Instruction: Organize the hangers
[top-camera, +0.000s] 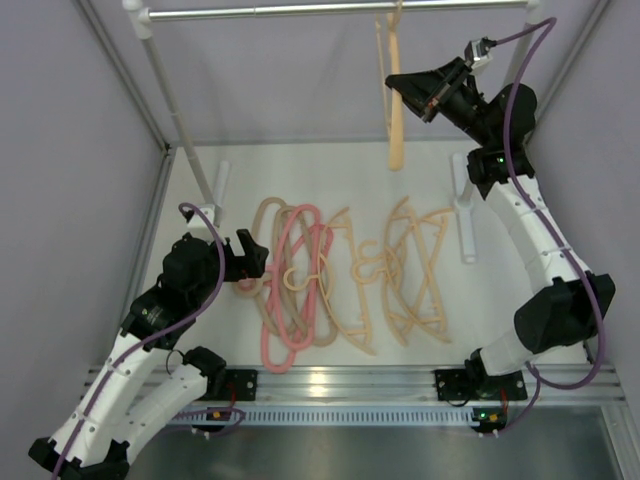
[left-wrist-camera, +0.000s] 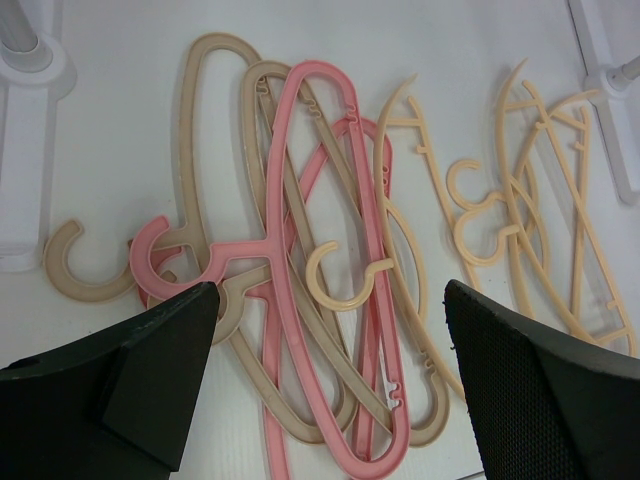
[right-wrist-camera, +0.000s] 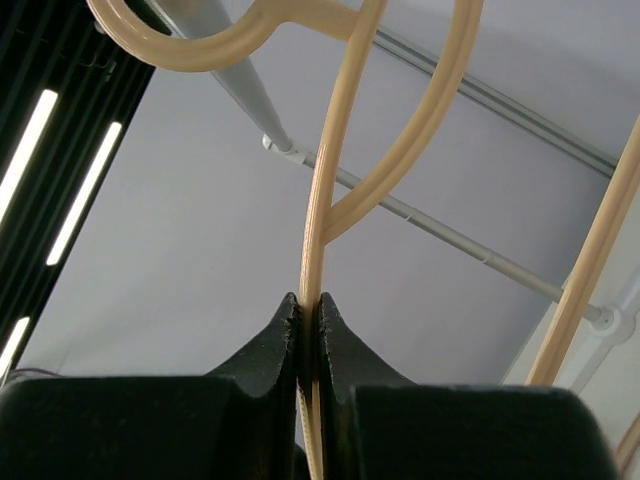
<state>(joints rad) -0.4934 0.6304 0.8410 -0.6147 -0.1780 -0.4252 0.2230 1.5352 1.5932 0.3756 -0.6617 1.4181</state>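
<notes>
The right gripper (top-camera: 408, 88) is raised to the grey rail (top-camera: 330, 10) above the far edge of the tabletop (top-camera: 330, 170). Its fingers are clenched on a thin bar of one peach hanger (top-camera: 396, 130). In the right wrist view the pads pinch that bar flat with no gap showing, and the hanger's hook curls above them. From overhead the hanger hangs edge-on below the rail, with its top at the bar. I cannot tell whether the hook actually bears on the rail.

The rest of the hangers lie in a tangled pile (top-camera: 330, 285) on the middle of the tabletop, between the two white posts. The beige hangers (left-wrist-camera: 70, 285) and pink hangers (left-wrist-camera: 240, 248) are toward the left edge, and the peach ones (left-wrist-camera: 520, 170) are toward the right.

The left gripper (left-wrist-camera: 330, 292) hovers at the pile's left side with its fingers spread wide, grasping nothing. The pink and beige hangers have their long axes running far to near across the tabletop, and their hooks point toward the left edge, straight at those open fingers. The left arm is therefore much the nearer one.

The pink hook lies over the beige ones, so it looks like the freest thing to take. The overlapping arms could drag neighbouring hangers along with it.
</notes>
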